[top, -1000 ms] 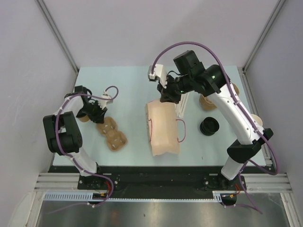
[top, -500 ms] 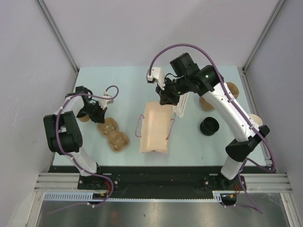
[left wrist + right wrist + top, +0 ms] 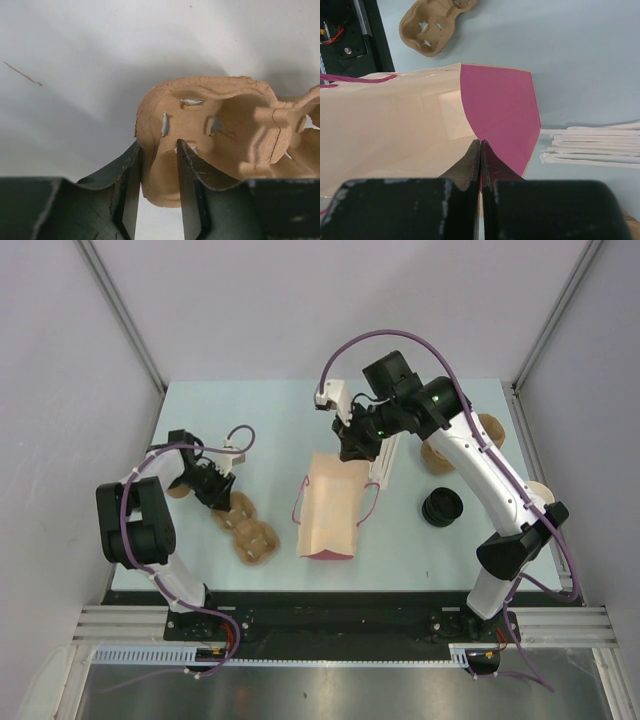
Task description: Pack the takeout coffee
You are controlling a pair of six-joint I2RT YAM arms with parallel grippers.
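Left wrist view: the left fingers (image 3: 129,192) stand a little apart astride the end wall of a brown pulp cup carrier (image 3: 225,130), one outside it and one inside a pocket. Whether they press the wall cannot be told. The carrier lies on the pale counter (image 3: 75,60), which has a thin scratch mark on it.

Right wrist view: the right fingers (image 3: 470,162) are pressed together, pinching the rim of a magenta paper bag (image 3: 395,120). The bag has a beige lining and magenta cord handles. Just beside the bag lies a bunch of white paper-wrapped straws.

From the top external view, the bag stands in the middle of the light blue-green counter, its mouth facing up. The carrier is to its left and the white bunch touches its far right corner. A pile of black lids (image 3: 441,506) sits well to the right, and beyond it are lidless brown cups (image 3: 438,455), partly hidden by the right arm.

The takeout coffee cannot be picked out for sure. A brown cup shape (image 3: 178,490) peeks from under the left arm, just beside the carrier, and its top is hidden.

Plain grey-white panels with metal posts (image 3: 120,315) close in the far side.
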